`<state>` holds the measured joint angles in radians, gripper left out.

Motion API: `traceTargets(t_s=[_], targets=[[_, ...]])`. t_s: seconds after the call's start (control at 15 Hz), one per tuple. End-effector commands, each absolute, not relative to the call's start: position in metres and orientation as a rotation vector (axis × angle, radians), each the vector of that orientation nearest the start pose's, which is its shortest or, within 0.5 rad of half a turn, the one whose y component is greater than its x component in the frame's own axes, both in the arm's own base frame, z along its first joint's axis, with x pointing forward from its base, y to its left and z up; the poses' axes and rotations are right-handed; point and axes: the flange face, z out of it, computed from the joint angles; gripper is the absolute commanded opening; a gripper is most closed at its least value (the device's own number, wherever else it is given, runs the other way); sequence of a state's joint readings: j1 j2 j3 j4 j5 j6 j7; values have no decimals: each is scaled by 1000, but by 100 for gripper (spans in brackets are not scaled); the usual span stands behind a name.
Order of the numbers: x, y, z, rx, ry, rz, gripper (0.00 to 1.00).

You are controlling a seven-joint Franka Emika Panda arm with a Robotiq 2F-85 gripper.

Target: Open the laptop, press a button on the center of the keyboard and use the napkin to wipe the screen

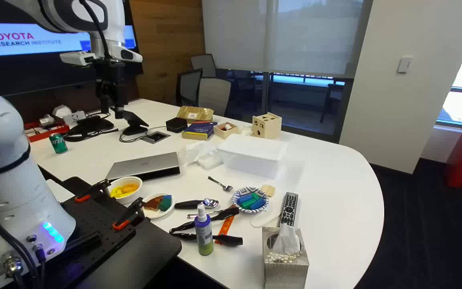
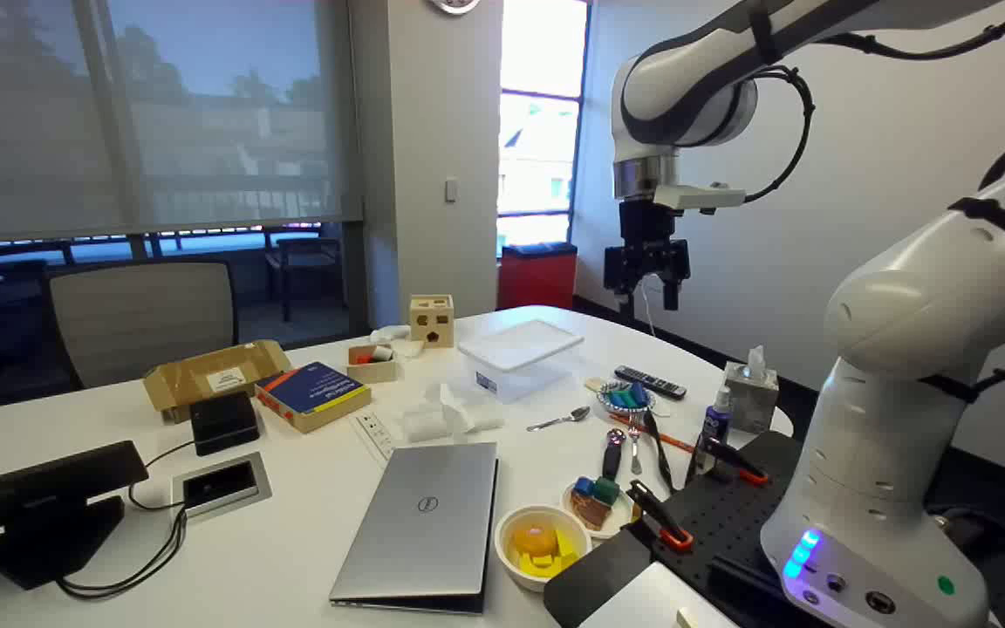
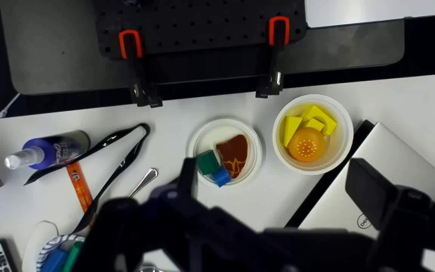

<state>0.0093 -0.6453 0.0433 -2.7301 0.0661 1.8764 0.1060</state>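
We judge opening to be the step in hand: the laptop [image 1: 146, 165] lies near the robot-side edge of the table [image 1: 341, 192], its lid [image 2: 428, 528] down or nearly so. The fingers [image 3: 370, 192] stand wide, holding nothing; next, we need them at the lid's free edge to lift. Both exterior views show us crumpled white paper [image 1: 199, 150], maybe the napkin, farther from the table's edge; the wrist view doesn't.

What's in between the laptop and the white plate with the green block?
A white bowl with yellow blocks sits between the laptop and that plate, as the wrist view shows.
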Motion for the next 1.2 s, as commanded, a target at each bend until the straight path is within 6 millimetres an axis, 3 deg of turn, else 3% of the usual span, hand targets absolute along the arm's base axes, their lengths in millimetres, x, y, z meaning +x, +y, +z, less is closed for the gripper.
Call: traceTargets(t_s=[0.0,0.33,0.87,1.13], targets=[[314,20,396,-3102,142,330,100],[350,39,341,-3035,209,164,100],[400,76,200,-2882,377,36,100],[435,78,175,-2692,461,14,100]])
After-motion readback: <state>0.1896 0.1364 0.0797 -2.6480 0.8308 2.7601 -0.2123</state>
